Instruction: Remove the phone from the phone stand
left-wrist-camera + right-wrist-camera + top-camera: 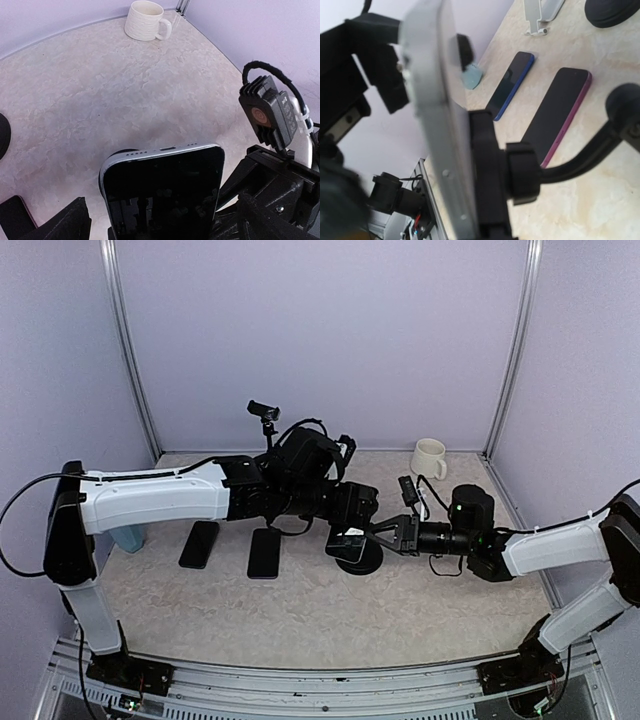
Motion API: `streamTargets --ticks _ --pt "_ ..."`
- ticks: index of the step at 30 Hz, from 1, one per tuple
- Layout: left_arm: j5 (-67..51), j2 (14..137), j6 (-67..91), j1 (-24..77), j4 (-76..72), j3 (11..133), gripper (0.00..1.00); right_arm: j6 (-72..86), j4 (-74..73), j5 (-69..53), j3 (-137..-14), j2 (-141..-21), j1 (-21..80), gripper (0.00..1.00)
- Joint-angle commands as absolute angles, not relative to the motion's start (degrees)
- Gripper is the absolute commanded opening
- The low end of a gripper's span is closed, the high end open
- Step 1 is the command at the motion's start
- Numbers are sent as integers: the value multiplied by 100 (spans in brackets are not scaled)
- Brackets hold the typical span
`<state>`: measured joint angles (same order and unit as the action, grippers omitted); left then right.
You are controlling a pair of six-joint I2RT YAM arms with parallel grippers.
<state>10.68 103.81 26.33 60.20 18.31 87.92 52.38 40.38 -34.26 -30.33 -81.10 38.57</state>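
The phone (pixel 347 539), black-screened with a silver edge, stands clamped in the black phone stand (pixel 358 560) at mid-table. In the left wrist view the phone (pixel 162 190) fills the lower middle. My left gripper (pixel 351 528) is open, and its fingers (pixel 70 222) stand on either side of the phone with a small gap. My right gripper (pixel 373 536) reaches in from the right and is closed on the stand's cradle behind the phone. In the right wrist view the phone's edge (pixel 432 125) and the cradle (pixel 487 165) are very close, and my own fingers are hidden.
Two dark phones (pixel 199 544) (pixel 264 552) lie flat left of the stand; they also show in the right wrist view (pixel 510 85) (pixel 557 112). A cream mug (pixel 429 458) stands at the back right. A small black stand (pixel 265 412) is at the back. Walls enclose three sides.
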Motion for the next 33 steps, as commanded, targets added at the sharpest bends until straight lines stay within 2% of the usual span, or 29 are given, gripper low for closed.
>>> streamTargets --ticks 1,15,18,27,33 --pt "998 10624 2660 6056 2006 9104 99 5177 4135 -3350 -3145 -8138 3920 11" --pt "1526 11173 2610 6143 2517 9612 99 5090 4048 -3271 -3191 -8161 3989 1" --pt "1674 11300 2617 6144 2728 9785 93 5098 4036 -3244 -3162 -8120 3990 0" --pt "2099 11237 2318 6003 2864 9664 65 4975 3837 -3190 -3087 -7926 3990 0" --pt "2327 11101 2015 5832 2703 9355 57 4982 3874 -3201 -2991 -7883 3990 0"
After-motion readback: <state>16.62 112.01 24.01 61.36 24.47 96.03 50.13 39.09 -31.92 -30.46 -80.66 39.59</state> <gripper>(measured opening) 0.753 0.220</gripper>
